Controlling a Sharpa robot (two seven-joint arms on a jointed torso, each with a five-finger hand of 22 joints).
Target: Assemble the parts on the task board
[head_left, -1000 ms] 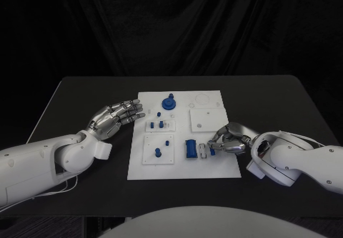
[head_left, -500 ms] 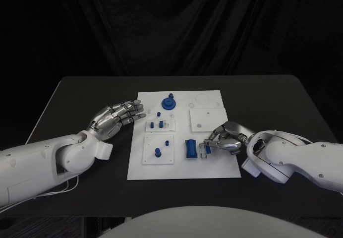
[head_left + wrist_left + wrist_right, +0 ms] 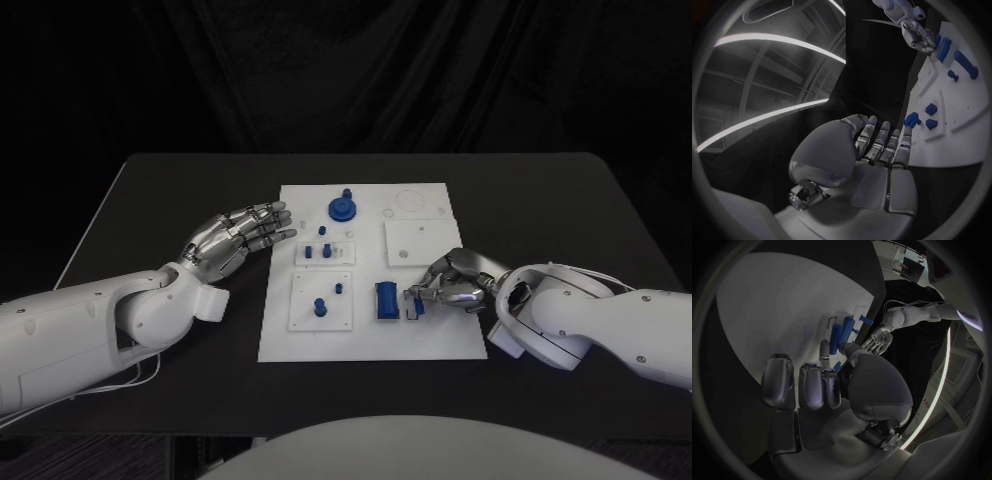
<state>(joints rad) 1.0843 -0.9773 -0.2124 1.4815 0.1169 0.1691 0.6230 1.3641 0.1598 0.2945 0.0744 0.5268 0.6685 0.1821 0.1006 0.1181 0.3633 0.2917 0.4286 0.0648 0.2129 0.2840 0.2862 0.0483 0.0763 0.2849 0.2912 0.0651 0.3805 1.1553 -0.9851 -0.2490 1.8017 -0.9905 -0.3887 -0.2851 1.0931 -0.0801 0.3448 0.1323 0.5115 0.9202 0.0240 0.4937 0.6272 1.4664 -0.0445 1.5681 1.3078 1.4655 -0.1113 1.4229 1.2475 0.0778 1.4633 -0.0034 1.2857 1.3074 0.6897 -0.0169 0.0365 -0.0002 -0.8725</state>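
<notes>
The white task board point(image 3: 368, 335) lies mid-table. A blue round knob point(image 3: 340, 208) stands at its far end, and small blue pegs point(image 3: 323, 248) sit on two raised plates. A larger blue block point(image 3: 387, 300) lies near the middle. My right hand point(image 3: 450, 285) is held above the board just right of that block, thumb and fingers curled in around a small blue part point(image 3: 837, 366). My left hand point(image 3: 238, 238) hovers off the board's left edge, fingers spread and holding nothing; in its wrist view the left hand point(image 3: 873, 155) faces the board point(image 3: 954, 135).
A white square plate point(image 3: 418, 240) and a round recess point(image 3: 411, 202) take up the board's far right. The black table point(image 3: 173, 200) spreads bare on both sides of the board. The right forearm point(image 3: 577, 320) lies across the table's right side.
The right hand has edged a little left toward the blue block. The left hand has stayed where it was.
</notes>
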